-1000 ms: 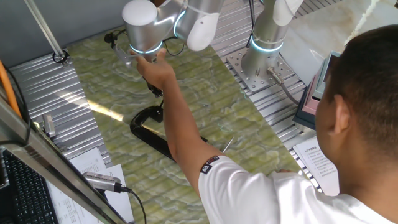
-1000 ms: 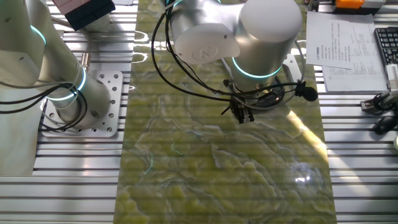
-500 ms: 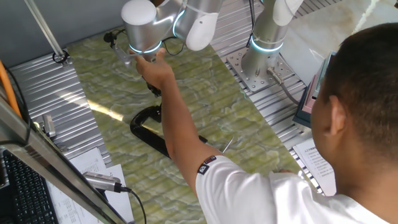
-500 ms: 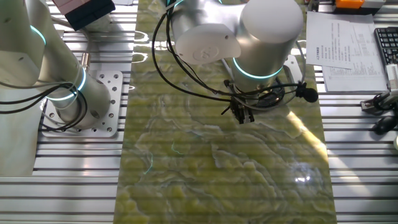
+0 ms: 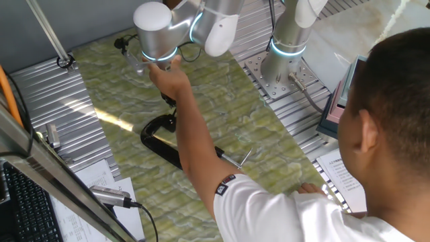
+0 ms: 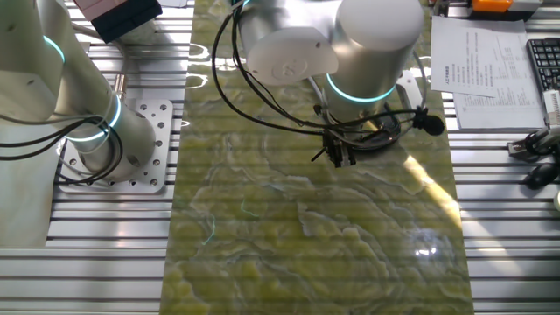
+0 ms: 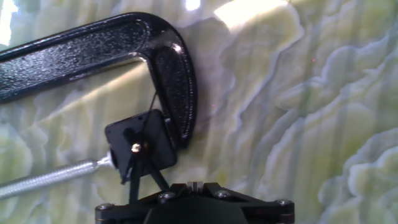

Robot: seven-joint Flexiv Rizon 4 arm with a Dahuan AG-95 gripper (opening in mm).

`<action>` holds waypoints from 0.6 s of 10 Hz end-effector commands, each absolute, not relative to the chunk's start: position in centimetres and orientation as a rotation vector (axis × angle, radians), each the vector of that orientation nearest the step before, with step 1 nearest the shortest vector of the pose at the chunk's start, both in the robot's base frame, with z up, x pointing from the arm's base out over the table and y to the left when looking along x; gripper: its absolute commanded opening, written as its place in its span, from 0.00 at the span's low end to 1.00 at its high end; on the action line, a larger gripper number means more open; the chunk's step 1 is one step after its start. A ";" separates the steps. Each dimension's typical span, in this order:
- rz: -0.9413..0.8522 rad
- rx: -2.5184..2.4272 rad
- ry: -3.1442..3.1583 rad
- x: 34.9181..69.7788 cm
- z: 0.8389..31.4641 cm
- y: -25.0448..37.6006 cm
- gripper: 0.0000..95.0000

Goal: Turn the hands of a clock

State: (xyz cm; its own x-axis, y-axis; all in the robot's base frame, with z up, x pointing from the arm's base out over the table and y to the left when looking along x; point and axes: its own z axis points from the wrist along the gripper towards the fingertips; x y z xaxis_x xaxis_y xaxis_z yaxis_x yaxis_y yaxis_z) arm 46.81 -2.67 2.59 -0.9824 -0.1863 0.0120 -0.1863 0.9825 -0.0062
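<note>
The clock (image 7: 140, 147) is a small black square with thin black hands and a brass centre. It sits in the jaw of a black C-clamp (image 7: 93, 53) lying on the green cloth, with the clamp's silver screw (image 7: 50, 180) pressing on it from the left. My gripper (image 7: 194, 185) is at the bottom of the hand view, just right of and below the clock, fingers together and holding nothing. In one fixed view the gripper (image 5: 168, 99) hangs over the clamp (image 5: 156, 140), partly hidden by a person's hand. In the other fixed view the gripper (image 6: 337, 157) shows and the clamp is mostly hidden.
A person's arm (image 5: 195, 144) reaches across the cloth to my wrist, and his head fills the right. A second arm's base (image 5: 282, 54) stands on the slotted metal table (image 6: 87, 227). There are papers (image 6: 481, 66) and a keyboard (image 5: 20, 202) at the edges.
My wrist and gripper have shifted slightly over the cloth. The person's head and shoulder have moved a little. The clamp has not moved.
</note>
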 end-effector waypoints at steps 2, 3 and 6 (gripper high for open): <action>0.014 0.294 -3.117 45.7 2.7 2.7 0.00; 0.013 0.295 -3.118 45.6 2.9 2.7 0.00; 0.013 0.290 -3.119 45.6 3.2 2.7 0.00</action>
